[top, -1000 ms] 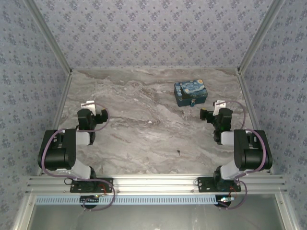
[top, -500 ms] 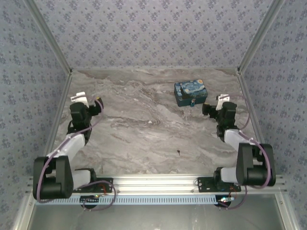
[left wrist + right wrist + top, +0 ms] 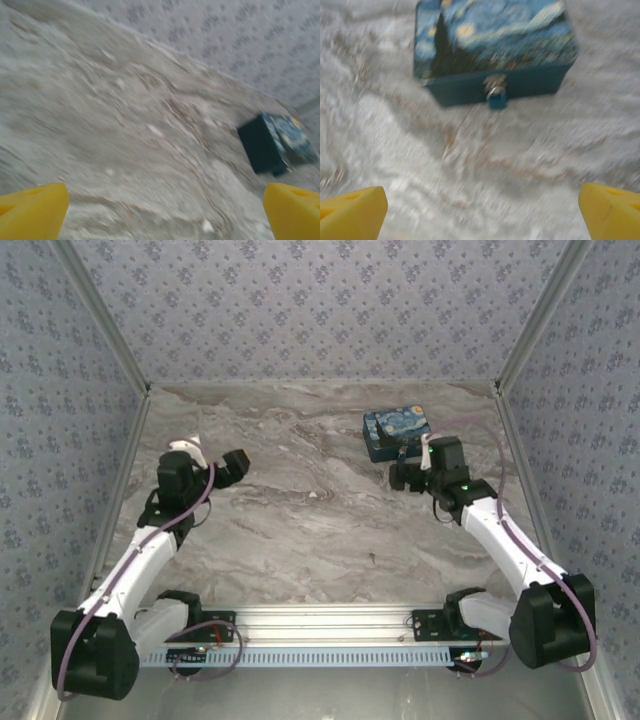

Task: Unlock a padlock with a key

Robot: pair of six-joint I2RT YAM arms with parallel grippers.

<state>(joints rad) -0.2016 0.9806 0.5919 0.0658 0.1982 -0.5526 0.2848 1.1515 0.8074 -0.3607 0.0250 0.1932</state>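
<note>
Padlock (image 3: pixel 496 96) hangs on the front of the painted box (image 3: pixel 490 45), upper centre of our right wrist view. Our right gripper (image 3: pixel 482 212) is spread wide near it, and our left gripper (image 3: pixel 165 210) likewise, both gripping nothing. We see the key (image 3: pixel 373 559) lower centre on the table (image 3: pixel 280 530), apart from both.

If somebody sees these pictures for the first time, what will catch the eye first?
The blue painted box stands out at the far right of the grey marble table, with a tiny blue padlock hanging on its front. The right claw hovers open just before it; a small dark key lies alone near the table's front.
</note>
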